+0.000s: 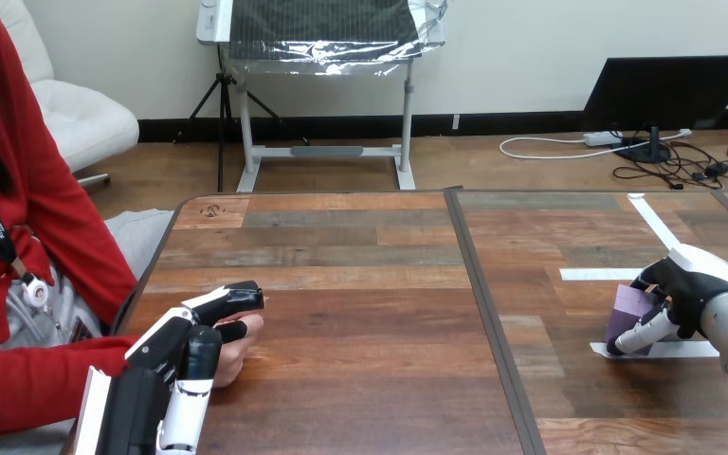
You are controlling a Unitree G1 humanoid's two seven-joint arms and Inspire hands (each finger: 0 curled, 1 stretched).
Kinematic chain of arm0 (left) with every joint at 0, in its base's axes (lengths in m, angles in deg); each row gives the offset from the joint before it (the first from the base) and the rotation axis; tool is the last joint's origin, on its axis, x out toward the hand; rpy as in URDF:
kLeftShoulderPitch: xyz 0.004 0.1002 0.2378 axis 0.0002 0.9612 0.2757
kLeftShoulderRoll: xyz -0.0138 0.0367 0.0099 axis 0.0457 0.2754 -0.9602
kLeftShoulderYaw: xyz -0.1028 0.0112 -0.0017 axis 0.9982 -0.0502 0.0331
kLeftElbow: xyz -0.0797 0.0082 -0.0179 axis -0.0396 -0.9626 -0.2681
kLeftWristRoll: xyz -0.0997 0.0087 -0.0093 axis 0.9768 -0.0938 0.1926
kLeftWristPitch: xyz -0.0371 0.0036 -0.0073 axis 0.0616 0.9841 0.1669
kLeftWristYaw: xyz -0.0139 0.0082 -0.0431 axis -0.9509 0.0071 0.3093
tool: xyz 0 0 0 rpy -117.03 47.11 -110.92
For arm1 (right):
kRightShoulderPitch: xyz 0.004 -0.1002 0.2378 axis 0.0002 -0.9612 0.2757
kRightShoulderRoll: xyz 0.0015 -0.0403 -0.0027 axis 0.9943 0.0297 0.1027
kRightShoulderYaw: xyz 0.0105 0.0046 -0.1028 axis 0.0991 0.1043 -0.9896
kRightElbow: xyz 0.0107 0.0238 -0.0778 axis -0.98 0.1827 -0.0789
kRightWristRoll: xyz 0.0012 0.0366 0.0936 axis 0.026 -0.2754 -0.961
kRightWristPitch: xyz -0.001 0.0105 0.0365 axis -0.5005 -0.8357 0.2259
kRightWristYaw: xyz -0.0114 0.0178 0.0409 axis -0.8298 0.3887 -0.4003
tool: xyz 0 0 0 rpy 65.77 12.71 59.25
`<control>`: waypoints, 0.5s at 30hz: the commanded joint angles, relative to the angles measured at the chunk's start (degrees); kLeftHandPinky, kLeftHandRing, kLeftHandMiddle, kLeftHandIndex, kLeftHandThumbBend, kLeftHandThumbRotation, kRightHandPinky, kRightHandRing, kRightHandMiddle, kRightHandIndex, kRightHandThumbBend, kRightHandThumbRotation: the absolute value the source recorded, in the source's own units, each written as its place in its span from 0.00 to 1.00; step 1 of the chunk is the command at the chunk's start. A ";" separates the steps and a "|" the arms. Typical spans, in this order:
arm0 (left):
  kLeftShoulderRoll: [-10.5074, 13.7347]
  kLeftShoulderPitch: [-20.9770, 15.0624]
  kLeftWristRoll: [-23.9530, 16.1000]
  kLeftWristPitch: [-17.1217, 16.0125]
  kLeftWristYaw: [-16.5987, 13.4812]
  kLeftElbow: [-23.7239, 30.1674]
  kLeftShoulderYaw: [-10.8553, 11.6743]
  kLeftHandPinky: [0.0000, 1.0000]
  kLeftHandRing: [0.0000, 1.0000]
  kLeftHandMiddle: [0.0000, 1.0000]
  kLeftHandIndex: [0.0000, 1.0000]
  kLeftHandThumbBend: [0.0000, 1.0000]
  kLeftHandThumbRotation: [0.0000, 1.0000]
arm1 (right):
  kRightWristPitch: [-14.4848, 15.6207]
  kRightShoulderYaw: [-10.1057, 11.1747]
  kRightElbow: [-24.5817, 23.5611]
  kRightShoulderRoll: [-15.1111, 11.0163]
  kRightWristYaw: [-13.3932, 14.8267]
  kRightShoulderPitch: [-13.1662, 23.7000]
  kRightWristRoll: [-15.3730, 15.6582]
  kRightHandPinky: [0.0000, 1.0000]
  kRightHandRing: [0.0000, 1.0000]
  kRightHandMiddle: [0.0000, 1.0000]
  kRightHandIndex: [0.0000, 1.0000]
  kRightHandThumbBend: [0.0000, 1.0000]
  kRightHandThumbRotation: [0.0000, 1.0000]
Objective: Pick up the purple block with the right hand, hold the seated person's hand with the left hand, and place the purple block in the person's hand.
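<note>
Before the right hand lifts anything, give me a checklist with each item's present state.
1. Right hand curled round the purple block: ok.
2. Block off the table: not ok, it rests on the white tape.
3. Left hand curled round the person's hand: ok.
4. Person's palm open and facing up: cannot tell.
5. Grip firm enough to lift: cannot tell.

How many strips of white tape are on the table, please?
3, all at the right: a slanted strip at the far side, a short strip nearer, a third strip under the purple block. The right hand may hide more.
</note>
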 commanded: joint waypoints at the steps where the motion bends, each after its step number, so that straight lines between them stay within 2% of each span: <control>1: -1.37 -2.75 -0.27 -1.27 -0.02 0.66 0.75 0.75 0.81 0.77 0.66 0.43 0.95 | -0.70 -0.66 -0.08 -0.17 -0.11 2.16 0.43 0.59 0.65 0.68 0.68 0.65 0.00; 8: -1.23 -2.73 0.02 -1.05 0.20 0.69 0.66 0.75 0.81 0.78 0.66 0.44 0.95 | -0.58 -0.32 -0.11 -0.07 0.05 2.08 0.10 0.60 0.67 0.69 0.66 0.65 0.00; 15: -1.32 -2.69 0.00 -0.81 0.17 0.92 0.59 0.75 0.82 0.78 0.66 0.43 0.95 | -0.62 0.74 -0.19 0.20 1.14 1.84 -0.99 0.55 0.62 0.65 0.62 0.65 0.00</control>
